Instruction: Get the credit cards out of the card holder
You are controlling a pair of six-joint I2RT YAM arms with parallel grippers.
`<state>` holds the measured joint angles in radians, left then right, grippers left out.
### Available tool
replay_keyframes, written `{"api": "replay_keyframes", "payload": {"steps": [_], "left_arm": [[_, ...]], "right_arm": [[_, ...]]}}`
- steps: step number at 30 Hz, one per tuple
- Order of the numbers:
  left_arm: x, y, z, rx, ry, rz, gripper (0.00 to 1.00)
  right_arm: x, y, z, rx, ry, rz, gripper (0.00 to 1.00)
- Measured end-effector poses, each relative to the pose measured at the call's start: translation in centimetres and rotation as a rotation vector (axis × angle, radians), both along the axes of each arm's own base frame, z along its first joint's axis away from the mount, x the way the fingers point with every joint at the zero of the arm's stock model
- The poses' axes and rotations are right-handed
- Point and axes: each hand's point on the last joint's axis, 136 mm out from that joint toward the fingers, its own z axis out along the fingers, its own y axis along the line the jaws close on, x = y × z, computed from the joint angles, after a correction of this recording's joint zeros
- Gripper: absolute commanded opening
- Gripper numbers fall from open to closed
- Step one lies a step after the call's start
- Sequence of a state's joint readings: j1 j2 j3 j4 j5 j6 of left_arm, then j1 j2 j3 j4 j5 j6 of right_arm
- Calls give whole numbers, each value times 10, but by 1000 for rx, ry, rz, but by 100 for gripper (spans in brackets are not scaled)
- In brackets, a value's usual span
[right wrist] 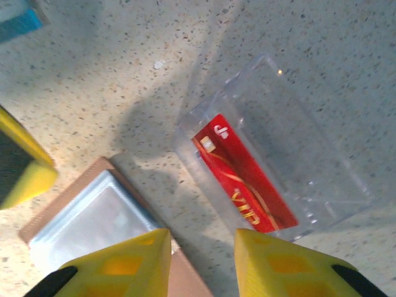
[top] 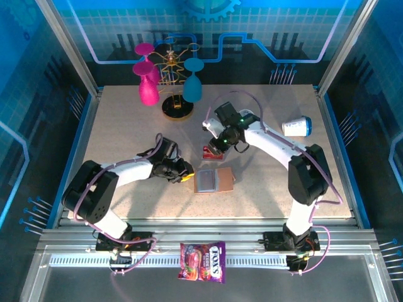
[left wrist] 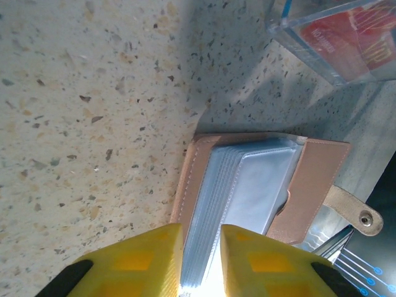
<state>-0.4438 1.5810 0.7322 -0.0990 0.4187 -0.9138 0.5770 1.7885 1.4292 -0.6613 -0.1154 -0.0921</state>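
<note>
The card holder (top: 214,180) lies open on the table, tan outside with grey-blue pockets (left wrist: 253,185) and a snap strap (left wrist: 360,214). My left gripper (top: 186,177) is at its left edge, and its yellow fingers (left wrist: 154,260) are partly open at the stack of pocket sleeves. One red credit card (right wrist: 244,176) lies inside a clear plastic box (right wrist: 297,136) just beyond the holder; it also shows in the left wrist view (left wrist: 346,37). My right gripper (right wrist: 201,247) hovers open over the clear box, holding nothing.
A stand with pink and teal goblets (top: 170,82) is at the back of the table. A white and blue cup (top: 296,127) lies on its side at the right. A candy bag (top: 203,261) rests on the front rail.
</note>
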Motion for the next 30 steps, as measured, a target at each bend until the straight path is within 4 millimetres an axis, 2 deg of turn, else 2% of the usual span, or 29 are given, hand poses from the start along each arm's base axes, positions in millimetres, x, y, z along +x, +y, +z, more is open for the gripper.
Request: {"api": "replay_keyframes", "payload": {"steps": [6,15,20,30], "left_arm": [[-1,-6,-7,1,13,-12,21],[6,-14,-7,-13,15,-12,20],[11,-17,-9,-10,20,-12,19],[18,-22,-9,-13,28,-17,16]], "right_arm": [[-24,11,-2,205,128,-165,32],[-49,23,-20,420,428,-366,30],[-62,20,-30,471,579,-461,28],[-75,17,-37,458,693,-521,25]]}}
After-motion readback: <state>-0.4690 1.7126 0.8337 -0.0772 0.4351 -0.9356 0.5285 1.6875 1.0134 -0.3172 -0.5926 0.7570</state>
